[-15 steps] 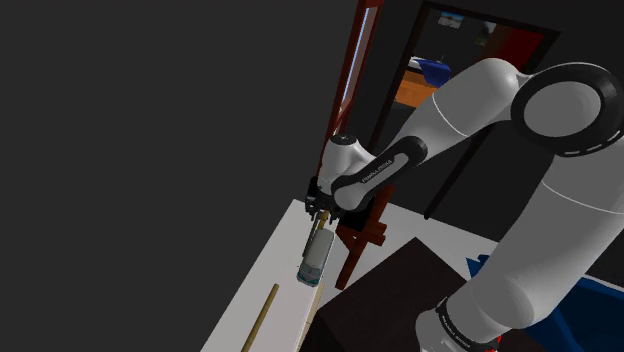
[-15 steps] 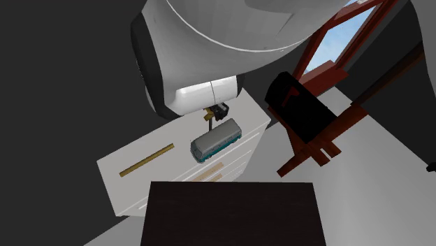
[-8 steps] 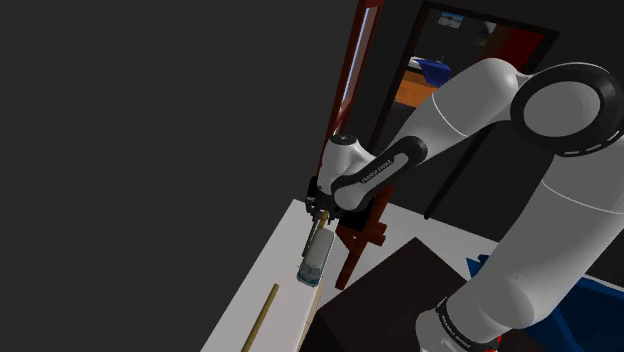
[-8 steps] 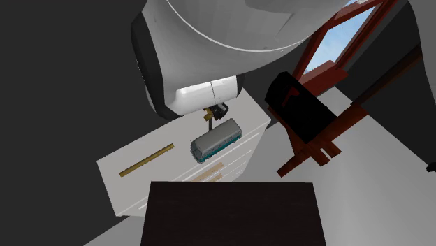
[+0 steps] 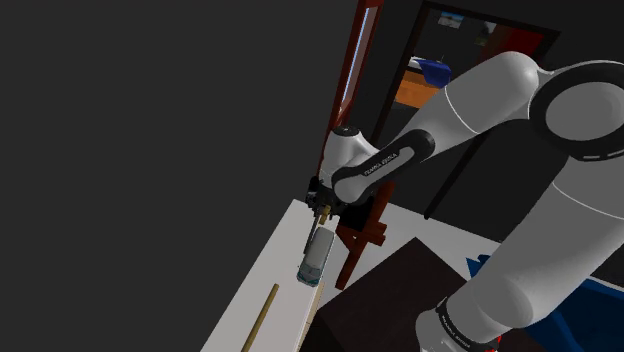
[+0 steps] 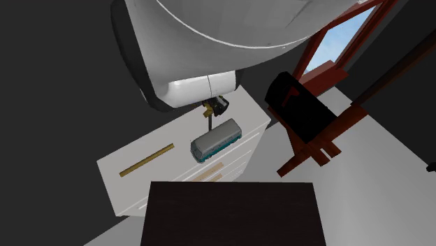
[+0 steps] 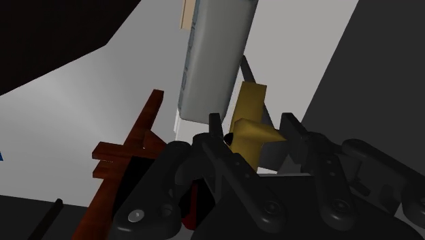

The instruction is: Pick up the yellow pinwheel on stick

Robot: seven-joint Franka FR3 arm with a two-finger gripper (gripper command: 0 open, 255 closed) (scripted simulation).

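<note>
The yellow pinwheel (image 7: 249, 123) sits between my two black fingers, its dark stick (image 7: 246, 68) pointing away from the hand. My gripper (image 7: 252, 128) is shut on the yellow head. In the shoulder view the gripper (image 5: 321, 207) hangs just above the white cabinet top (image 5: 272, 262), a bit of yellow pinwheel (image 5: 323, 213) showing under it. In the second exterior view the gripper (image 6: 212, 108) holds the pinwheel (image 6: 207, 110) with the thin stick (image 6: 209, 123) hanging down over a toy bus.
A grey-and-teal toy bus (image 5: 315, 258) (image 6: 216, 141) lies on the cabinet right under the gripper. A long tan rod (image 5: 262, 314) (image 6: 147, 160) lies further along the top. A red-brown wooden frame (image 5: 361, 228) (image 6: 318, 143) stands close beside the cabinet. The dark stand (image 6: 230, 213) is nearby.
The arm has lifted a little and the gripper has risen slightly with the pinwheel in it. The toy bus and rod have not moved.
</note>
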